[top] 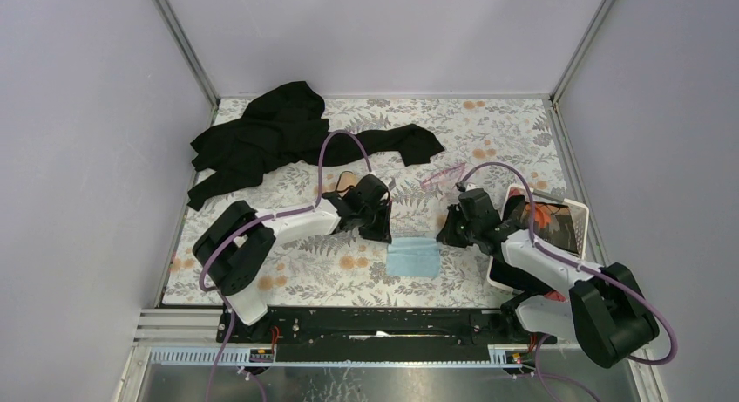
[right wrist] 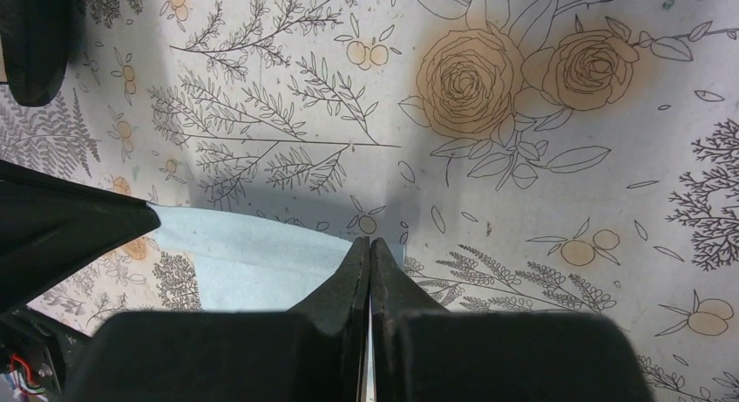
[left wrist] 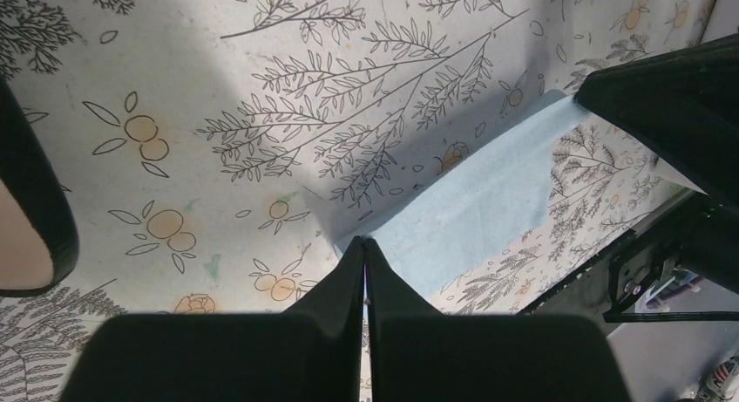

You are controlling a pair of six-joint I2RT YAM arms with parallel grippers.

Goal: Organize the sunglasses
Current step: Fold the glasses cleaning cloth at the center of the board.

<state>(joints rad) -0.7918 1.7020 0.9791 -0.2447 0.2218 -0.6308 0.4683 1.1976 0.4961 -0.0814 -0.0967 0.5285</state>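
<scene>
Top external view showed the sunglasses (top: 443, 174), pink-framed, lying on the floral counter (top: 488, 132) towards its far edge, a little right of the middle. They sat just beside the sleeve end of a crumpled black garment (top: 279, 136) that spread over the far left corner, and neither hand touched them.

Nearer the front edge lay a light blue cloth (top: 412, 256), its far edge lifted off the counter between the two arms. The left hand (top: 383, 235) pointed at its far left corner and the right hand (top: 443, 236) at its far right corner. In the left wrist view the left hand (left wrist: 364, 245) had its fingers pressed together, tips right at the cloth's (left wrist: 471, 201) corner. The right wrist view showed the right hand (right wrist: 369, 243) closed the same way at the cloth's (right wrist: 253, 254) edge. Both pinched the fabric.

A black case (left wrist: 48, 210) with tan lining sat at the left of the left wrist view. A white basket (top: 577, 208) stood by the counter's right edge.
</scene>
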